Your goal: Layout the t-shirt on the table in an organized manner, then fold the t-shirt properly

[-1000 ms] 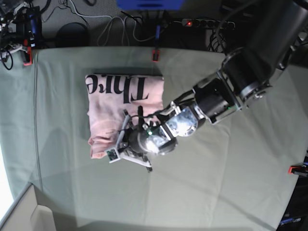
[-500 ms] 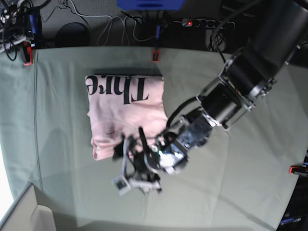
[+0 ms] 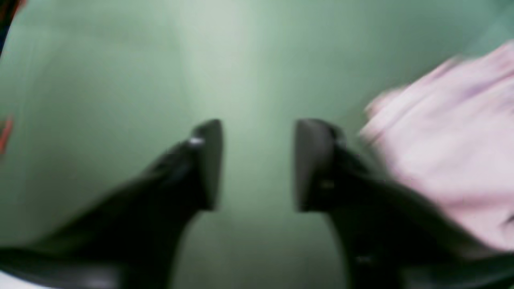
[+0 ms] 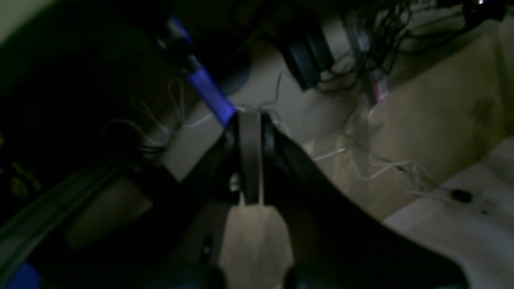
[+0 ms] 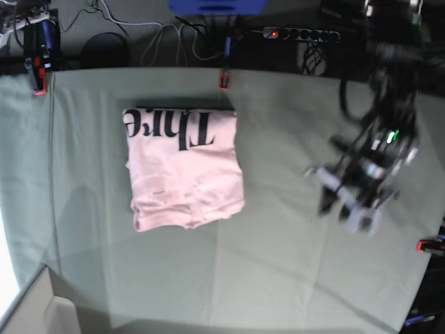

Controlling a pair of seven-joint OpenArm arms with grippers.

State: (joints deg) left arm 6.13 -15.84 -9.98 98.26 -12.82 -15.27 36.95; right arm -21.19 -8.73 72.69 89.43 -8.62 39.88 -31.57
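The t-shirt (image 5: 184,167) lies folded into a pink rectangle on the left half of the table (image 5: 278,264), with black lettering along its far edge. My left gripper (image 5: 335,207) hangs blurred over the table's right side, well away from the shirt. In the left wrist view its fingers (image 3: 209,160) stand apart above bare table cloth (image 3: 257,60) with nothing between them, and the shirt's edge (image 3: 449,152) shows at the right. My right gripper (image 4: 249,156) is shut and holds nothing. It points off the table toward the floor and shows partly at the top left corner of the base view.
Red clamps (image 5: 224,79) (image 5: 39,82) (image 5: 429,245) grip the table's edges. A power strip (image 5: 300,33) and cables lie on the floor behind the table. The right wrist view shows loose cables (image 4: 361,160) and a blue bar (image 4: 209,92).
My left arm has pulled away from the shirt's near edge and swung far to the right. Its jaws let go of the cloth, and the shirt stays folded in place.
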